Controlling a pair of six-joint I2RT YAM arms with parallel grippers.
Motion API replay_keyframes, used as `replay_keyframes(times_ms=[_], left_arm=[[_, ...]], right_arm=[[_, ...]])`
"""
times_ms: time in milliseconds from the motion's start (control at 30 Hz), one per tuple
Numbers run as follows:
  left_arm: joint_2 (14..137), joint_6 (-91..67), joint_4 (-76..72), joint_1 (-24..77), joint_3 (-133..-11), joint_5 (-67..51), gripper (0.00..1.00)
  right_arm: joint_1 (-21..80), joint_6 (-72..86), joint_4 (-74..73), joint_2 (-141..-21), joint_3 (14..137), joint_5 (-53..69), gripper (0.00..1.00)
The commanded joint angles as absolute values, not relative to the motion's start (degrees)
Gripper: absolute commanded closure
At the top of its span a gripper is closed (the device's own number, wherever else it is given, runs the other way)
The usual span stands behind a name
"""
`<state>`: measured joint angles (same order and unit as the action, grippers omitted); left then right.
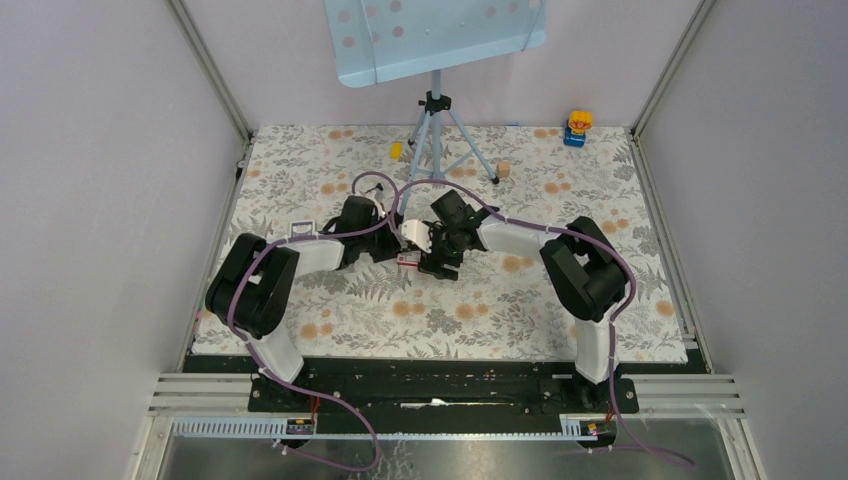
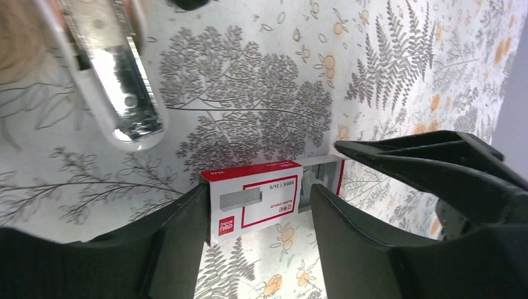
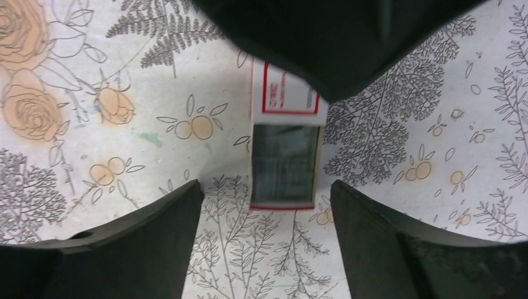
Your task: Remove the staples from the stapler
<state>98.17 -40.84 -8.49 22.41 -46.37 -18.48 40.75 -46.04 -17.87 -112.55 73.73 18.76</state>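
Viewing a pale-rimmed stapler (image 2: 118,81), shiny metal channel bared; holding left claw (image 2: 258,194) and right claw (image 3: 264,184) spread, empty, astride red-and-white box (image 2: 274,185).

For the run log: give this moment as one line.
stapler: apart from box, metal side showing | box: tray slid out | left jaws: open astride box | right jaws: open, empty

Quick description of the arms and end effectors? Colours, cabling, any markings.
Left arm and right arm match: black joint housings and white links, on a black base plate. A purple cable loops along each. Left end effector and right end effector have two matte black, wedge-shaped fingers. No markings visible.
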Motion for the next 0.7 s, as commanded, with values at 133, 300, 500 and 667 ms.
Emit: replay_keyframes(times_ms=[133,300,500,667], left_arm=[[92.66,-40.03,-4.25,18.83,-47.17,-14.64,0.26],[91.82,-39.40,-3.08,18.02,-47.97,-15.21,0.23],[90.09,-38.23,-1.06,17.81,-48.13,-14.53,0.20],[88.80,-37.62,-0.15,17.08,-48.09,-14.24,0.18]], right_arm=[[36.44,-28.74,-2.59,-99.40,66.85,22.07,0.06],[33.56,-12.23,5.94,-94.31,63.10,16.55,0.00],[29.31,9.66,1.35,-92.32,65.49,2.62,0.00],[22.67,16.84,-5.48,-94.86,66.40,10.04,0.00]])
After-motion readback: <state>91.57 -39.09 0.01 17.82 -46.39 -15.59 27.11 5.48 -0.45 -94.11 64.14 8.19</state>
